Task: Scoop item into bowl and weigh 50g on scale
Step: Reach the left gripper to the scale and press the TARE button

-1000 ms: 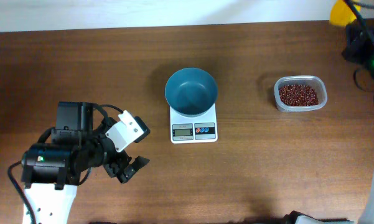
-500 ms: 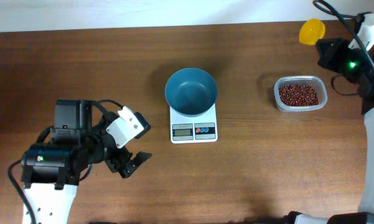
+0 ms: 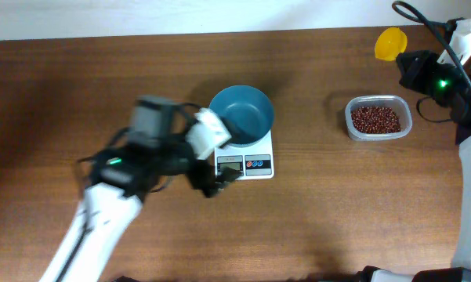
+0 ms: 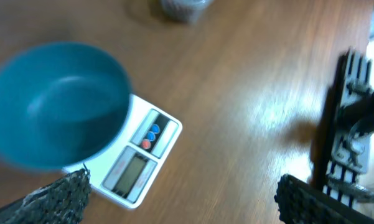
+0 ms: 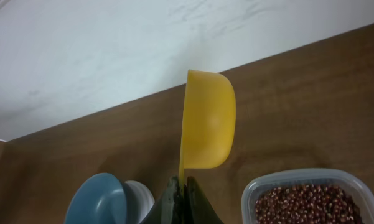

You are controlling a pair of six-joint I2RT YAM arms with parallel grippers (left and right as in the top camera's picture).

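Note:
The teal-blue bowl [image 3: 241,114] stands empty on the white scale [image 3: 244,162] at the table's middle; both also show in the left wrist view, bowl [image 4: 53,102] and scale [image 4: 140,163]. The red-brown beans [image 3: 375,119] lie in a clear plastic tub [image 3: 404,119] to the right, also in the right wrist view [image 5: 305,205]. My left gripper [image 3: 217,179] is open and empty just left of the scale's display. My right gripper [image 3: 414,64] is shut on the handle of a yellow scoop [image 3: 390,42], held above the table behind the tub; the scoop [image 5: 206,121] looks empty.
The brown wooden table [image 3: 337,211] ends at a white wall along the far edge [image 3: 219,16]. The right arm's body [image 3: 454,86] hangs over the table's right edge near the tub.
My left arm has swung fast to the right, from the table's left side up to the scale. My right arm with the yellow scoop moved in from the far right corner, then held still.

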